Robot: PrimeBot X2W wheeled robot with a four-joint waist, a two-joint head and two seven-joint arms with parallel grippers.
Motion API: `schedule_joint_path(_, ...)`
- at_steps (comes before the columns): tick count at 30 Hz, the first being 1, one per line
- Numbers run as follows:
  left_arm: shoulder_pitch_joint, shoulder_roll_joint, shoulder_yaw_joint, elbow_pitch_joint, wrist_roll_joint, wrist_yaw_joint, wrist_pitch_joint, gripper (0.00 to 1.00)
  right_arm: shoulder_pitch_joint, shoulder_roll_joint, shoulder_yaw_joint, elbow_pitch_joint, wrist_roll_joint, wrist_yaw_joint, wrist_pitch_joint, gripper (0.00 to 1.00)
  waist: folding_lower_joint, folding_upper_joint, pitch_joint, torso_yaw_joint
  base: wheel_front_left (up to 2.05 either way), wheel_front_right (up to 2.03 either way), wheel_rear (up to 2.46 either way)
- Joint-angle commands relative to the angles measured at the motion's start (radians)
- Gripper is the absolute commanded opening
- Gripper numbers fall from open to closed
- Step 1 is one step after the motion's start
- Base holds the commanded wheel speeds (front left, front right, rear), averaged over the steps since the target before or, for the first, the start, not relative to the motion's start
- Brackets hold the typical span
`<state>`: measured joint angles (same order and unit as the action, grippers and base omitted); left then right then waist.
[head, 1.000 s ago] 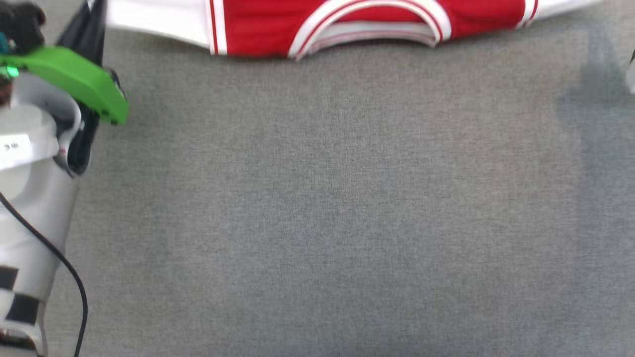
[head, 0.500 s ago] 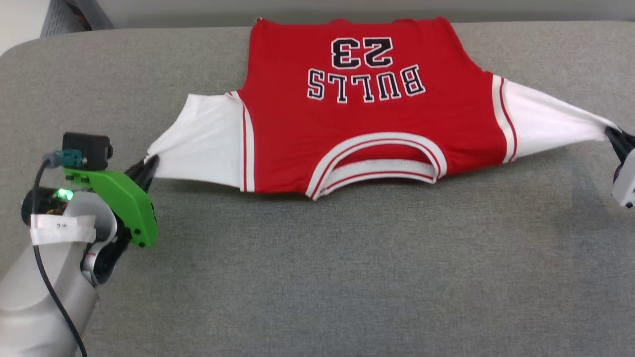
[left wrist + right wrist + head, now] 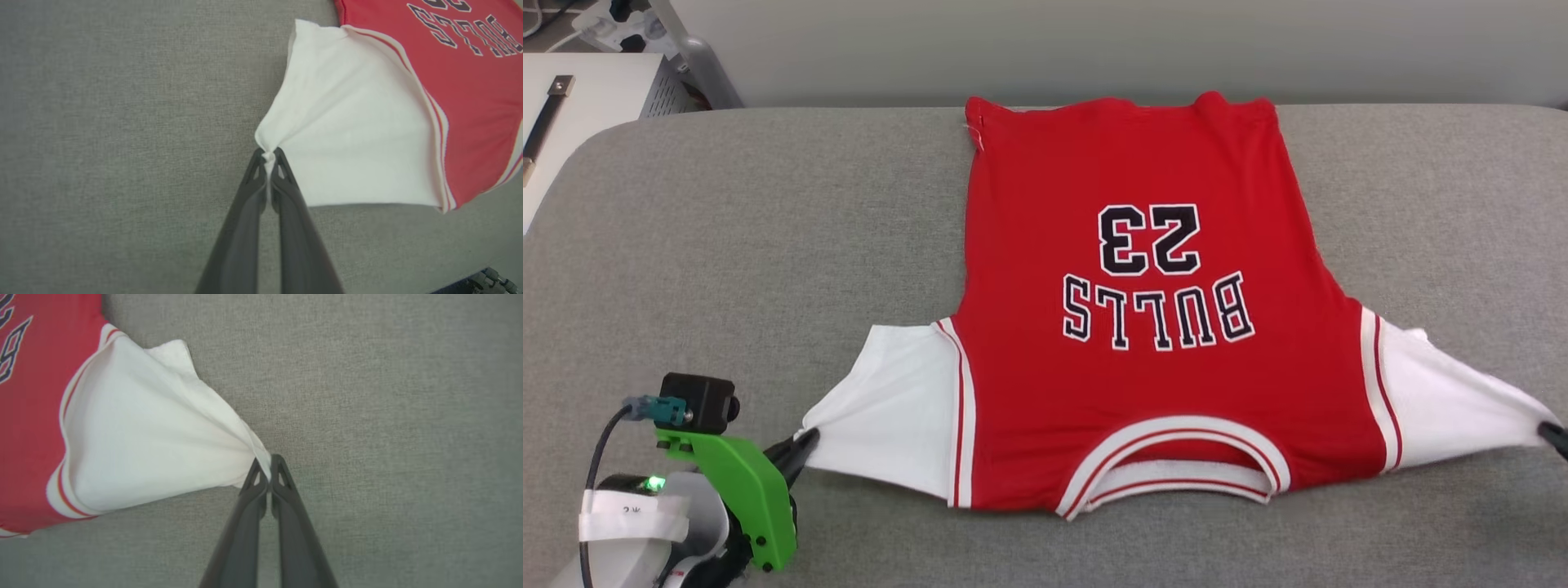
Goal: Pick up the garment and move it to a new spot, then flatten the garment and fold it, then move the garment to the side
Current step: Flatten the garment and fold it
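At the far left, beyond the rounded corner of the grey fabric surface [image 3: 768,245], we see a white cabinet [image 3: 588,90] with a dark handle. Lower left, our left arm carries a green bracket [image 3: 743,490]. Past it, our left tool [image 3: 805,441] is clamped on the tip of the left-hand sleeve [image 3: 890,416]. In the left wrist view the two dark fingers of the left tool [image 3: 268,155] meet with a small pinch of white cloth between them.

The garment [image 3: 1143,384] lies flat on the grey surface, front up. Its striped collar is nearest us and its hem is at the far edge. The black "23" and "BULLS" read upside down from where we stand. Both white sleeves are pulled out sideways into points.

At the right edge, our right tool [image 3: 1553,433] grips the tip of the right-hand sleeve [image 3: 1437,400]. In the right wrist view the fingers of the right tool [image 3: 267,463] are closed together on the white fabric.
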<state>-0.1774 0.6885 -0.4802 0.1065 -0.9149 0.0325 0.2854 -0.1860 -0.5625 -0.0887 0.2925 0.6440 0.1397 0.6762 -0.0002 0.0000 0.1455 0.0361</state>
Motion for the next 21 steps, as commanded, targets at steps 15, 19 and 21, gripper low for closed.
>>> schedule_joint_path(15, 0.107, 0.044, -0.015, -0.215, -0.108, 0.044, 0.148, 0.0, 0.199, 0.146, -0.219, -0.38, -0.133, -0.009, 0.304, 0.98, 0.0002, 0.0, 0.045, 0.023, 0.0, 0.0, 0.0)
schedule_joint_path(19, 0.082, 0.044, -0.02, -0.286, -0.11, 0.063, 0.181, 0.0, 0.176, 0.156, -0.215, -0.425, -0.121, -0.009, 0.358, 1.0, 0.0002, 0.0, 0.095, 0.039, 0.0, 0.0, 0.0)
schedule_joint_path(21, 0.07, 0.051, -0.03, -0.328, -0.092, 0.076, 0.201, 0.0, 0.153, 0.157, -0.216, -0.451, -0.104, -0.009, 0.385, 1.0, 0.0002, 0.0, 0.126, 0.05, 0.0, 0.0, 0.0)
